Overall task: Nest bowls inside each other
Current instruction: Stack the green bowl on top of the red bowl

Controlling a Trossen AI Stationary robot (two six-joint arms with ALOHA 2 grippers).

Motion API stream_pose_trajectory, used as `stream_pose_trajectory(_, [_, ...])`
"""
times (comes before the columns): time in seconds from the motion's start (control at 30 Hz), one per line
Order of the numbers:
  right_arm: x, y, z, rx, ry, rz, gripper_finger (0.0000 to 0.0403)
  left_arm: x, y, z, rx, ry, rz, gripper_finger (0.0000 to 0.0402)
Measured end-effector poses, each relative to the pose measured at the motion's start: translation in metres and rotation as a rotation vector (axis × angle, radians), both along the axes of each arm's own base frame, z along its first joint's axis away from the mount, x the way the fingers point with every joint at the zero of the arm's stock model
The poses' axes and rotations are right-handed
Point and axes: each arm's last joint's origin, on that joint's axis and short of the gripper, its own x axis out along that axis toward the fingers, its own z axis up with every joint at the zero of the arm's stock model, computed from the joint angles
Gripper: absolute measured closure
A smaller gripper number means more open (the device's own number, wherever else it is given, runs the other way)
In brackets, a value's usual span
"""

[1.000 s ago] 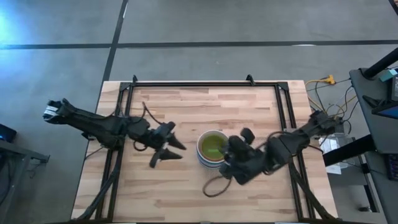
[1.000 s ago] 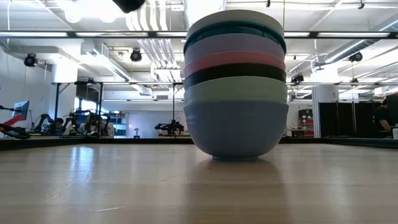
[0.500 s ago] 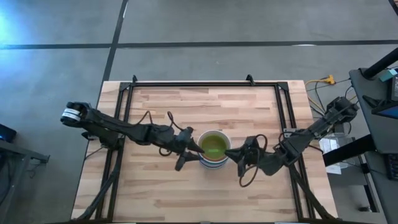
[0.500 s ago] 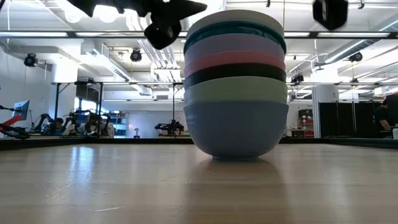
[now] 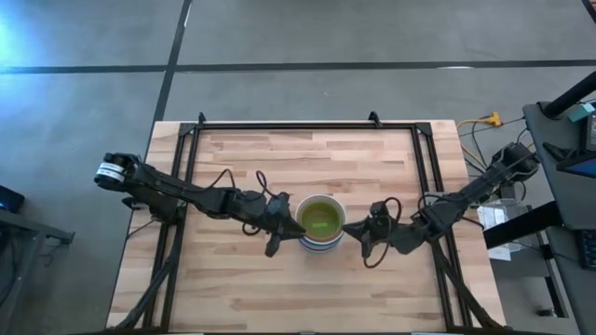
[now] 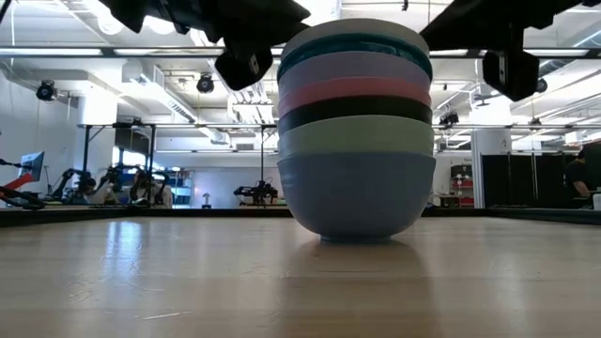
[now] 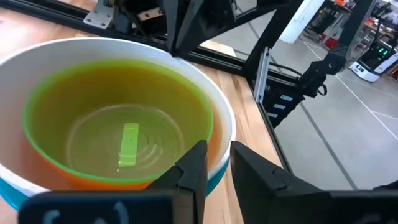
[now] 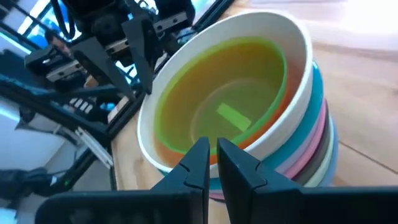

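Stack of nested bowls (image 5: 319,221) at mid-table, lime green bowl (image 7: 124,121) innermost, inside the white bowl (image 8: 292,43). The left gripper (image 5: 284,223) has closed in from well clear of the stack a second ago and now sits just beside its rim, jaws a narrow gap apart with the rim directly ahead of the tips. The right gripper (image 5: 358,230) has swung back off the stack's edge on the right side, jaws nearly together, holding nothing.

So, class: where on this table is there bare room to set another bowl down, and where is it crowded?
Bare wood lies between the bowl stack and the table's far rail, and along its near edge. The middle is crowded: left gripper and right gripper flank the stack.
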Motion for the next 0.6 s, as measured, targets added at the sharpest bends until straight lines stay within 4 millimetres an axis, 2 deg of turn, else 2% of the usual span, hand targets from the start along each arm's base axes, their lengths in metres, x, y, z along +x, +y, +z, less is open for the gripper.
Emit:
stream_pose_trajectory(0.37, [0.009, -0.008, 0.011, -0.083, 0.004, 0.026, 0.0377, -0.002, 0.003, 0.011, -0.029, -0.032, 0.023, 0.0346])
stream_pose_trajectory(0.6, [0.010, -0.009, 0.010, -0.080, 0.015, 0.044, 0.0377, -0.004, 0.003, -0.002, -0.049, 0.074, 0.041, 0.0346])
